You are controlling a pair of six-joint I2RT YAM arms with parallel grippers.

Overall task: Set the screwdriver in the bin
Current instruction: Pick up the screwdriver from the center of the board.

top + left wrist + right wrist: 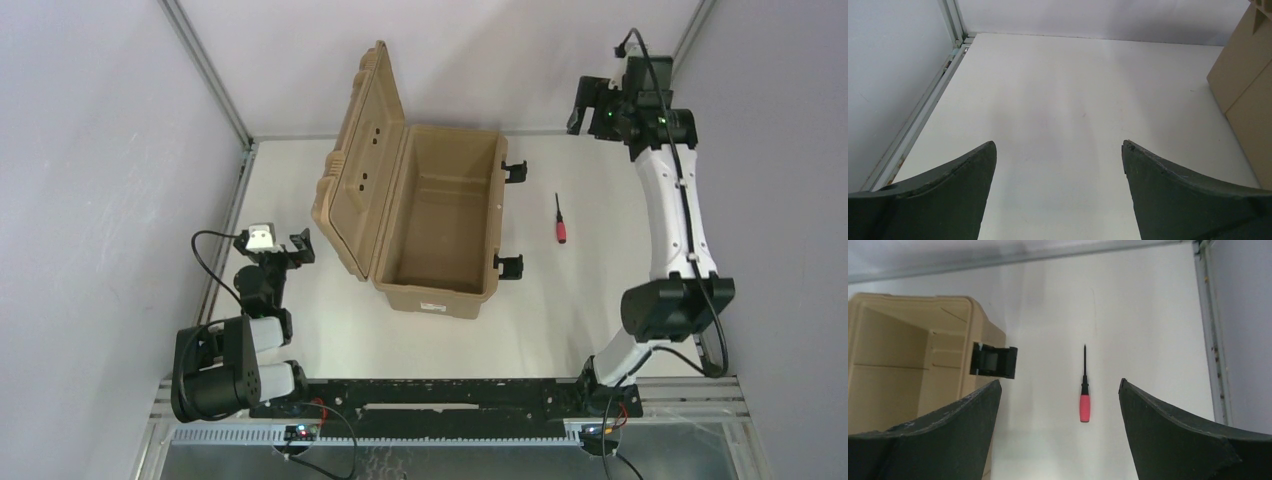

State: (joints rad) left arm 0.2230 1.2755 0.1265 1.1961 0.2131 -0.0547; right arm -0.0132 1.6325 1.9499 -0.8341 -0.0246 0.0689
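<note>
Right wrist: right arm extended high beyond the bin (893,340); right gripper (1058,385) spread wide, holding nothing. Slim red-handled screwdriver (1084,402) lies flat on the table (1148,315), right of the tan hard-plastic bin. Left gripper (1059,145), left of the bin, likewise spread and empty.

**Top external view:** fixed high behind the arm bases, which sit at the bottom edge. It faces down and forward and, from afar, takes in the whole worktop (590,300).

**Left wrist view:** low and close over the worktop, facing the far wall between the left fingers (948,200). It shares with the top view the bin (1248,100) at its right edge.

**Right wrist view:** higher, facing almost straight down between the right fingers (938,440). It shares with the top view the screwdriver (1084,390) at centre frame and the latch (993,361) at left.
</note>
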